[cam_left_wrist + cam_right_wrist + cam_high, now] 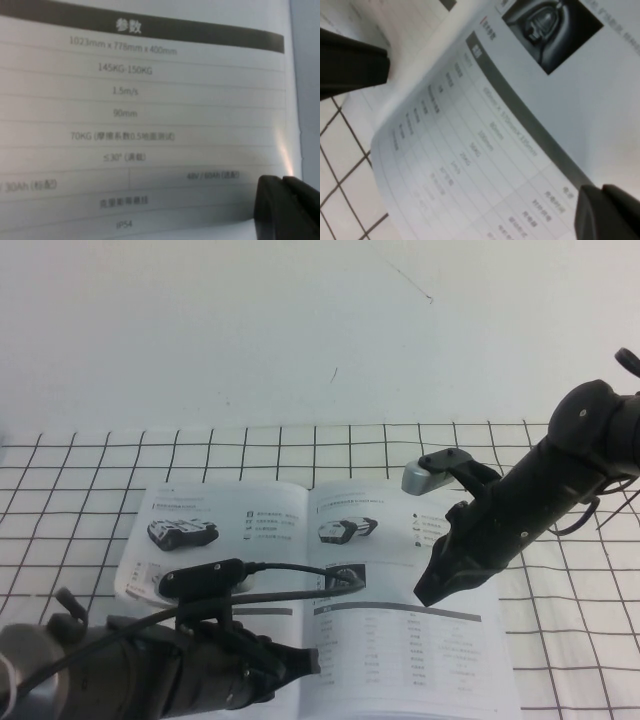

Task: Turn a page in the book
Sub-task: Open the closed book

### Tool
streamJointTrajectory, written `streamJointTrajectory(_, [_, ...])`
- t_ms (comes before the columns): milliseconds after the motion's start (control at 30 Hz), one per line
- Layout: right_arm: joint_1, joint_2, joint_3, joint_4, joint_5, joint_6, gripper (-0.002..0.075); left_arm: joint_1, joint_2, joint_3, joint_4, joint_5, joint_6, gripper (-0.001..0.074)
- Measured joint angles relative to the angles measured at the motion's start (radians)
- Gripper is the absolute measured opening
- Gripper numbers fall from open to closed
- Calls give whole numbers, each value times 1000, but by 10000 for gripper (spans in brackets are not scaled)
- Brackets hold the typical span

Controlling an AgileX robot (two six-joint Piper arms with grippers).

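Note:
The book (230, 515) lies open on the gridded cloth. Its right page (400, 540) carries a vehicle photo, icons and a table under a dark bar. In the right wrist view this page (485, 140) curls up off the leaf beneath. My right gripper (428, 595) reaches in from the right, and its fingers (602, 192) stand together at the page by the end of the dark bar. My left gripper (312, 660) is shut and low on the book near the spine. The left wrist view shows it (282, 180) over a table page (150, 100). It also shows in the right wrist view (350, 65).
A white cloth with a black grid (560, 570) covers the table under and around the book. A white wall (300, 330) stands behind. The left arm's cable (290, 565) arches over the book's middle.

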Motion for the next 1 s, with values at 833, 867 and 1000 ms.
streamJointTrajectory(833, [0, 0, 0, -150, -84, 81, 0, 2, 6, -62, 0, 18, 15, -2])
streamJointTrajectory(867, [0, -4, 0, -144, -82, 81, 0, 2, 6, -70, 0, 21, 17, -2])
streamJointTrajectory(1000, [2, -20, 0, -140, -58, 81, 0, 2, -14, -85, 0, 28, 21, 0])
